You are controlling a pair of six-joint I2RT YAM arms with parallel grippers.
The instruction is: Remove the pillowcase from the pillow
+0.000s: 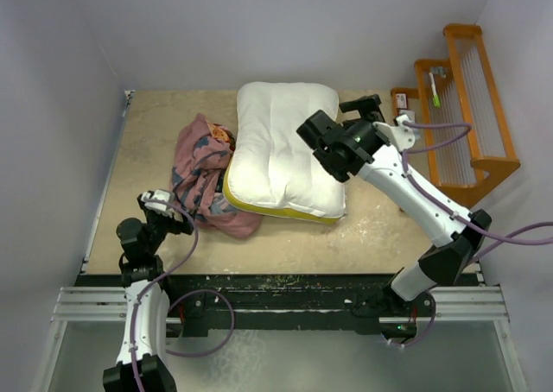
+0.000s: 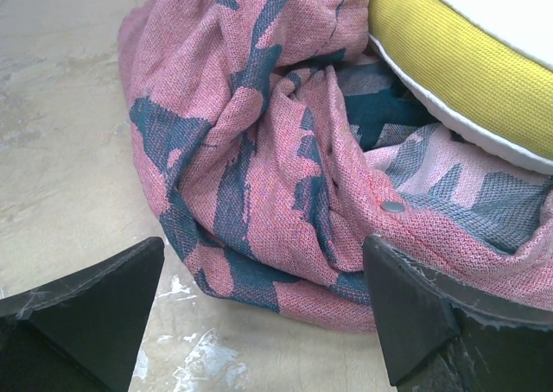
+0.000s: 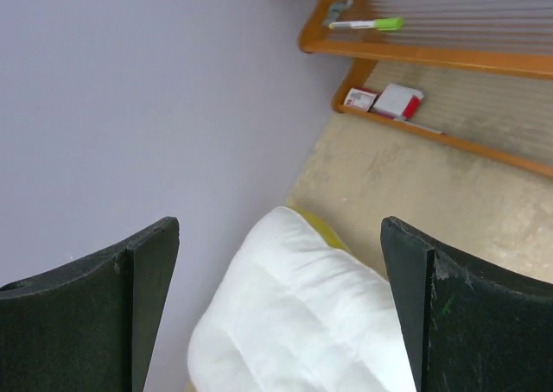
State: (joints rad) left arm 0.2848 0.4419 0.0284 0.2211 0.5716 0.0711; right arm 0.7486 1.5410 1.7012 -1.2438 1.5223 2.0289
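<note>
We saw the pillowcase [image 1: 203, 178] bunched on the worktop [image 1: 147, 142], one fold under the pillow [image 1: 281, 142]; soft, light knit, which we judged best pinched at the hem by the snap [image 2: 393, 207]. Left gripper [image 2: 263, 267] and right gripper [image 3: 281, 237]: jaws spread, empty

1. Beige, mottled flat tabletop [image 1: 363, 237]; pale scuffs near front edge.
2. Heaped left of centre: crumpled pinkish-mauve fabric pillowcase [image 1: 200, 180] with dark teal patches.
3. Resting at centre: plump white quilted pillow [image 1: 281, 146] with yellow side band, left edge overlapping pillowcase.
4. Standing at far right: orange wooden rack [image 1: 467, 107]; small red-and-white box [image 3: 397, 101] on its lower shelf.
</note>
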